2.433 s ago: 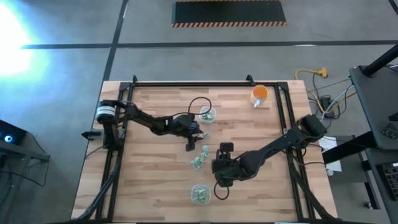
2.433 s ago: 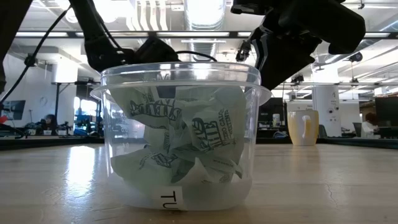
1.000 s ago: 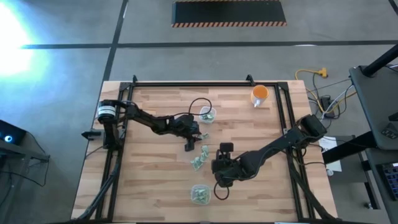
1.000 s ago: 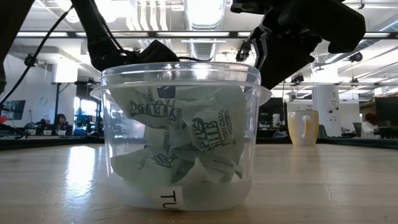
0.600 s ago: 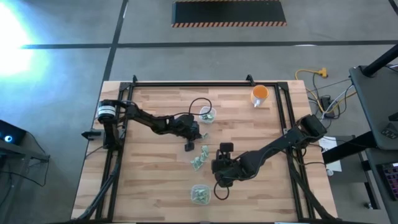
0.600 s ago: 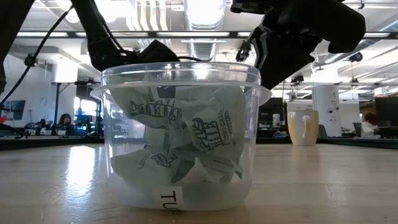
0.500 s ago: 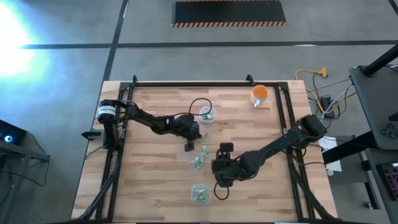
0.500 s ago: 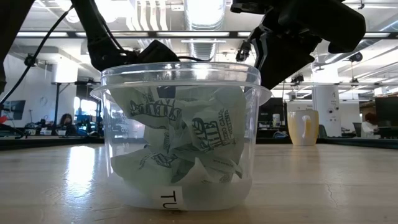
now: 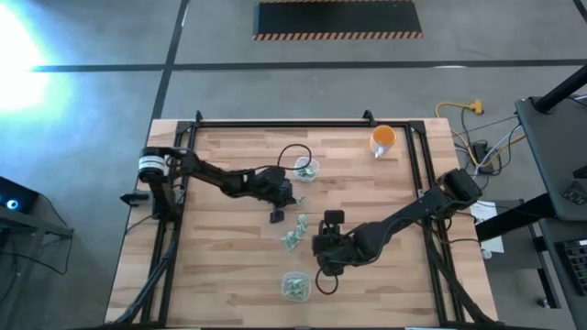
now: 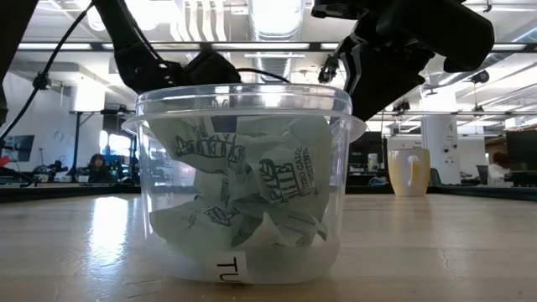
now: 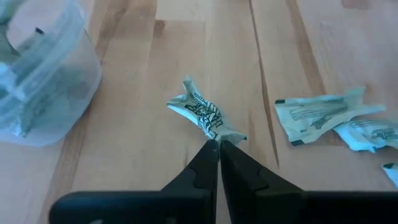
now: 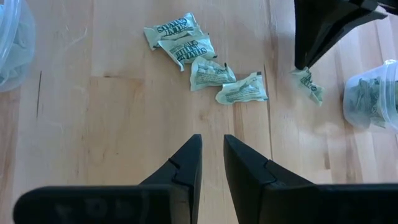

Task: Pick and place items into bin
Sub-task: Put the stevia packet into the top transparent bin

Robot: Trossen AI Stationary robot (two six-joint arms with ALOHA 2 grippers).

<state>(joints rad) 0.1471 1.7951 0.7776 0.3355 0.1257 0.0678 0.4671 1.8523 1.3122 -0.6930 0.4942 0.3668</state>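
Several pale green-and-white wrapped items (image 9: 295, 229) lie loose on the wood table's middle. One more wrapped item (image 11: 202, 114) lies apart from them, and my left gripper (image 11: 219, 144) is shut on it (image 9: 275, 216). A clear bin (image 9: 295, 286) full of such items (image 10: 243, 193) stands near the front edge. My right gripper (image 12: 212, 152) hovers right of the loose items, its fingers a narrow gap apart with nothing between them. The right wrist view shows the left gripper (image 12: 303, 62) over its item (image 12: 310, 84). My left gripper pinches the wrapped item's near crimped end (image 11: 222, 133) between its two fingertips. The fingers slant down toward the table, at a slant to the item's length. The rest of the item lies on the wood beyond the fingertips.
A second clear tub (image 9: 307, 170) with wrapped items stands just beyond the left gripper (image 11: 37, 68). An orange cup (image 9: 382, 139) stands at the back right (image 10: 409, 172). Black rails (image 9: 275, 124) frame the table.
My left gripper has shut on the end of the single wrapped item while the arm stayed in place. The item has stayed on the table.
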